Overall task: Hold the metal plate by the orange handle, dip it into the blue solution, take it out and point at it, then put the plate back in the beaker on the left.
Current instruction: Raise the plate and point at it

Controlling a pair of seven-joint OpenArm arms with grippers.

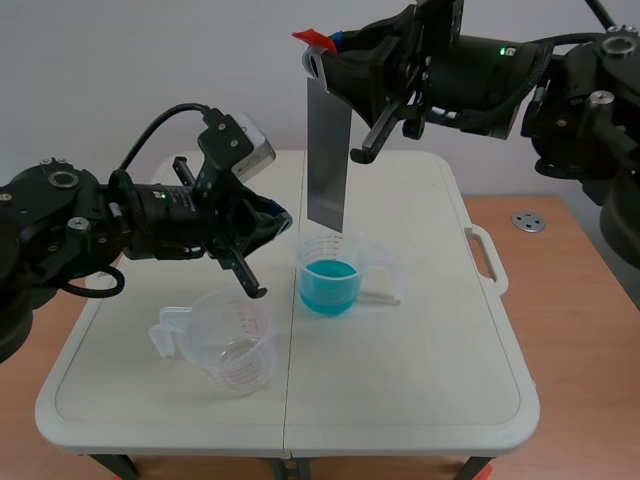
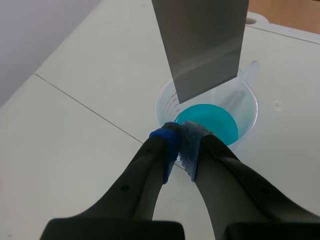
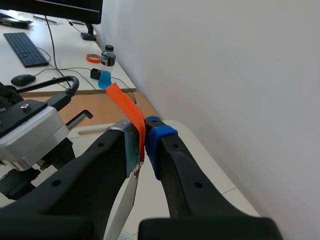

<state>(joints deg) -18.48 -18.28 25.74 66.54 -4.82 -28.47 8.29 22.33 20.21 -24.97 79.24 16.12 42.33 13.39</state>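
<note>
The metal plate (image 1: 327,155) looks thin, stiff and light, with smooth faces that would probably slip in a pinch. The strip of orange handle (image 3: 127,107) at its top end is therefore the sensible place to hold it, and it also keeps the pads away from any liquid. The right tool (image 3: 144,142) is clamped on that handle, its pads pressed to either side, and the plate hangs straight down below it. The plate's lower edge sits just above the rim of the beaker (image 1: 312,250) holding the blue solution (image 1: 329,275), clear of the liquid. The left tool (image 2: 181,145) has its fingers closed together on nothing. It is low beside that beaker, with its tips aimed toward the plate's lower end but apart from it. The empty beaker (image 1: 228,345) stands on the desk (image 1: 420,340) nearer the left arm, well apart from the plate. Held this high by one end, the plate may swing if moved briskly.
</note>
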